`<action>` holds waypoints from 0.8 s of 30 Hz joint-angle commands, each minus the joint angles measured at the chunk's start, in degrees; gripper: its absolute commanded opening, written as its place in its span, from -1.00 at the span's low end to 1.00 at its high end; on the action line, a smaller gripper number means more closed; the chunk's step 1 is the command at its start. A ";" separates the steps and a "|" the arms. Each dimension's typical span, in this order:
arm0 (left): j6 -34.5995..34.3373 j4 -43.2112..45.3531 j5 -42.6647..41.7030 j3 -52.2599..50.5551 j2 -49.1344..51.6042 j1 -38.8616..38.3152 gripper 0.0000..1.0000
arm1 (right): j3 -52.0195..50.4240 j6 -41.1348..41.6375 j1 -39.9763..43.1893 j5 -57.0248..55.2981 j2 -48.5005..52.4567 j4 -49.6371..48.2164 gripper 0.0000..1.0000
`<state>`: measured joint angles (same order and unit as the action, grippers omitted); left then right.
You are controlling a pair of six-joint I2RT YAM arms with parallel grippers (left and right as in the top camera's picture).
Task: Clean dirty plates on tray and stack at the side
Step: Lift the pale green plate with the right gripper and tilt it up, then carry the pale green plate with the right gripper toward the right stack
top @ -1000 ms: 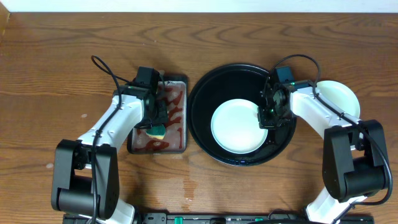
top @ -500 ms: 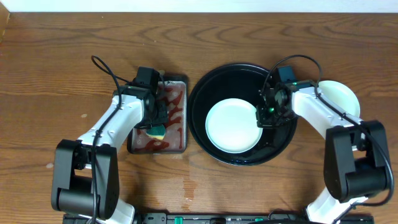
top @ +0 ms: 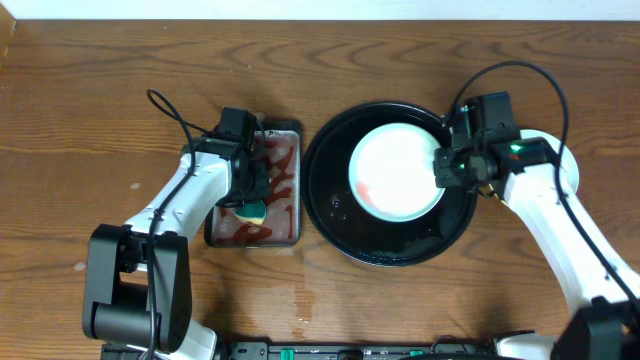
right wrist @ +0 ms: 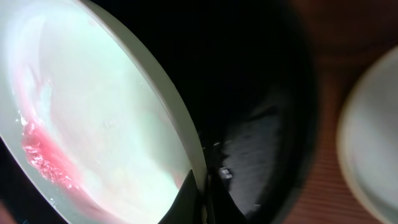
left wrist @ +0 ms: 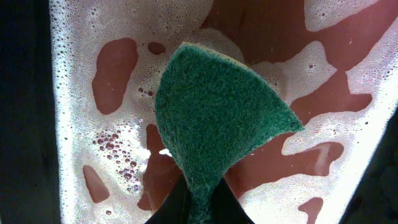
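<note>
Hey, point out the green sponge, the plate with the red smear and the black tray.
green sponge (left wrist: 217, 118), left wrist view, middle of its scouring face.
plate (top: 400, 170), overhead view, centre of its pale face.
black tray (top: 395, 246), overhead view, bare floor near its front rim.

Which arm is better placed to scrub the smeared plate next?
Left: its jaws grip the sponge over the soapy pan; the right jaws are busy holding the plate by its rim over the tray.
</note>
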<state>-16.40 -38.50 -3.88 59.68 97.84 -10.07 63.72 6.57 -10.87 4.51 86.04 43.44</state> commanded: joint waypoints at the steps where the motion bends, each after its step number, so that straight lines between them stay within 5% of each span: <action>1: 0.96 -0.02 0.94 -0.22 0.39 0.24 -0.85 | 0.04 -1.57 0.28 -7.19 -4.31 -0.96 -0.98; 24: 2.54 2.49 0.94 -0.22 0.39 0.24 -0.85 | 0.02 -7.19 -8.63 -36.20 -10.49 -5.84 -0.97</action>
<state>-16.10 -37.12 -3.88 59.68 97.84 -10.07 63.72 0.51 -17.91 -25.17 76.23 38.28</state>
